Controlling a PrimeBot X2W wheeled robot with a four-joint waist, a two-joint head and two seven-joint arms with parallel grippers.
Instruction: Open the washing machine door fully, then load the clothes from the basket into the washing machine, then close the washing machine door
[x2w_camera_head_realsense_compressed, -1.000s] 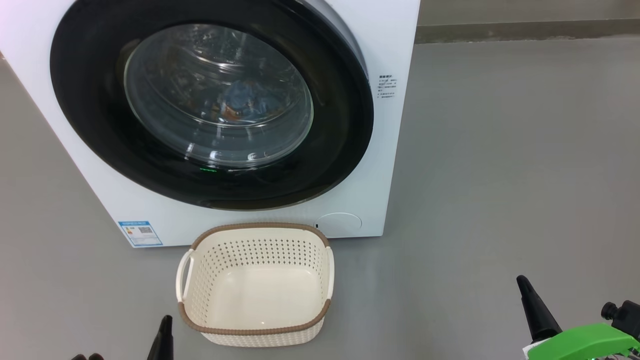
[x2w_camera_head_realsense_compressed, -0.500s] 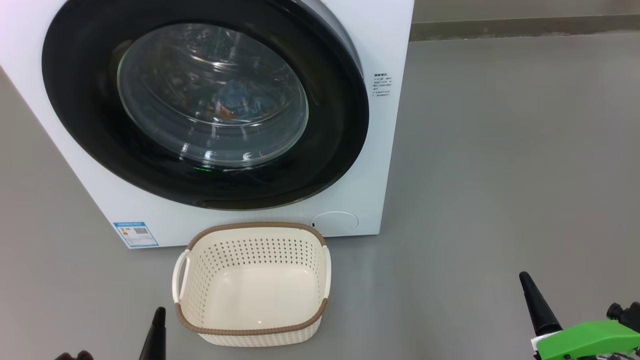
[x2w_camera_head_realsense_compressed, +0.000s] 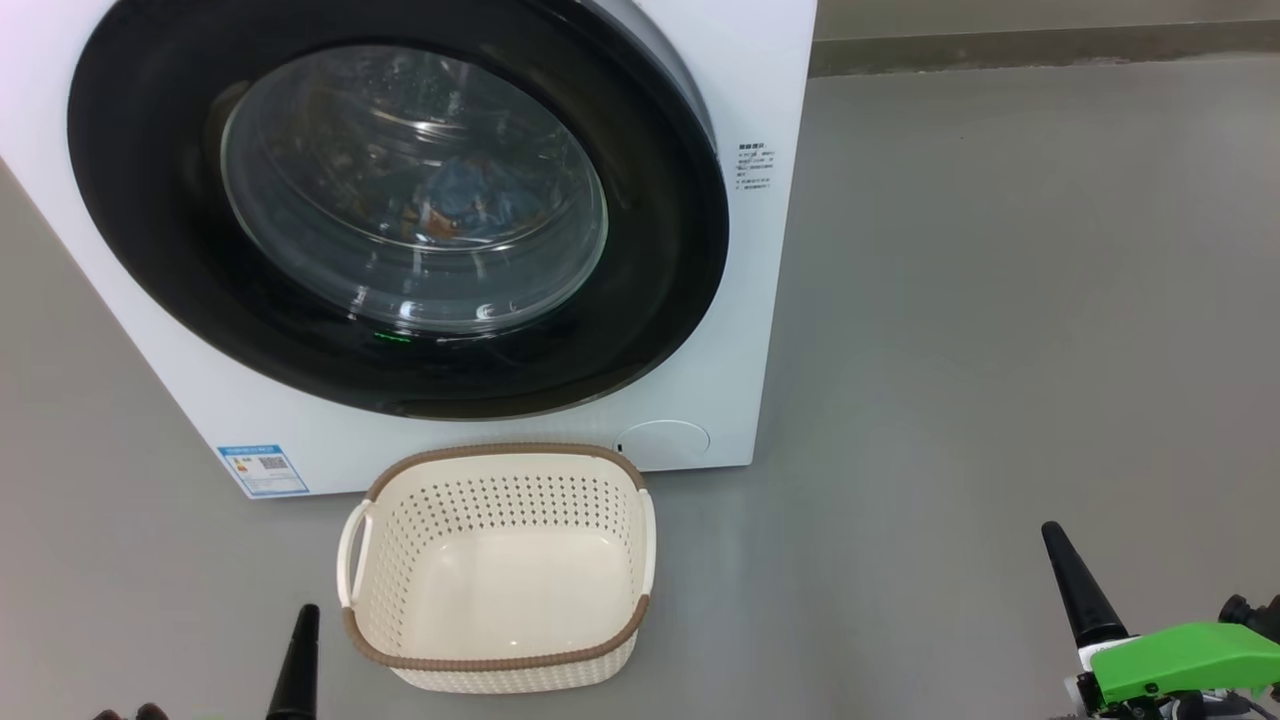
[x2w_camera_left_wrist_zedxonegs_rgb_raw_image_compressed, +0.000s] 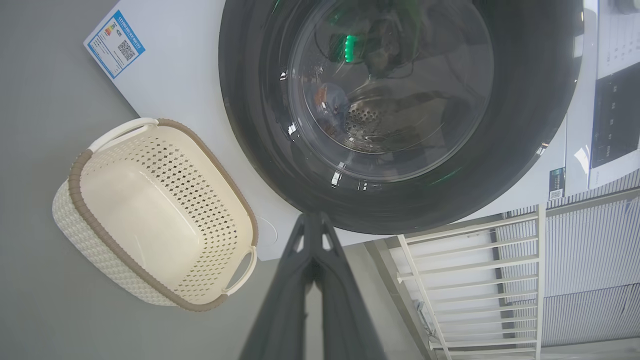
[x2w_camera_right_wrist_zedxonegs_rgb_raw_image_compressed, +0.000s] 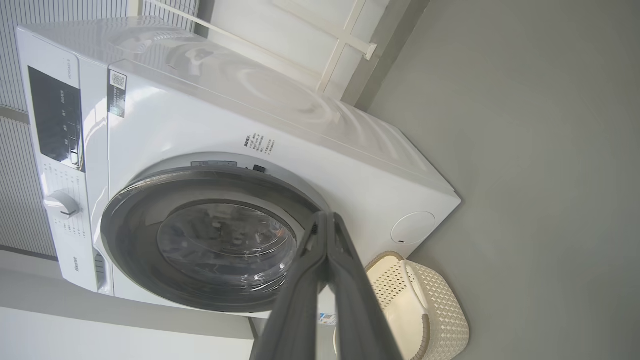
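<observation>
My left gripper (x2w_camera_head_realsense_compressed: 306, 618) sits low at the far left of the head view, tips pressed together with nothing between them. In the left wrist view my fingers (x2w_camera_left_wrist_zedxonegs_rgb_raw_image_compressed: 287, 300) meet in one point, aimed at the door's lower edge.

The blue label (x2w_camera_head_realsense_compressed: 262, 470) is on the lower corner of the washing machine (x2w_camera_head_realsense_compressed: 770, 250), just up-left of the basket (x2w_camera_head_realsense_compressed: 497, 662). The basket stands upright on the grey floor (x2w_camera_head_realsense_compressed: 1000, 300), just in front of the machine. It is near my left gripper but not touching it, and its bare cream bottom shows.

The washing machine door (x2w_camera_head_realsense_compressed: 140, 250) is a black ring standing slightly ajar from the white front. Behind its glass window (x2w_camera_head_realsense_compressed: 330, 250) the clothes (x2w_camera_head_realsense_compressed: 475, 200) lie in the drum (x2w_camera_left_wrist_zedxonegs_rgb_raw_image_compressed: 362, 120), blue with orange bits, blurred by reflections.

A round white flap (x2w_camera_head_realsense_compressed: 662, 442) is at the machine's lower right corner, just behind the basket's rim.

My right gripper (x2w_camera_head_realsense_compressed: 1052, 535) is low at the right over bare floor, well apart from the basket and the machine. It is closed on nothing and has a green part (x2w_camera_head_realsense_compressed: 1180, 662) at its base. The right wrist view shows its fingers (x2w_camera_right_wrist_zedxonegs_rgb_raw_image_compressed: 352, 300) coming to a point in front of the door's rim, with the control panel (x2w_camera_right_wrist_zedxonegs_rgb_raw_image_compressed: 55, 120) and knob (x2w_camera_right_wrist_zedxonegs_rgb_raw_image_compressed: 61, 204) at the far left.
</observation>
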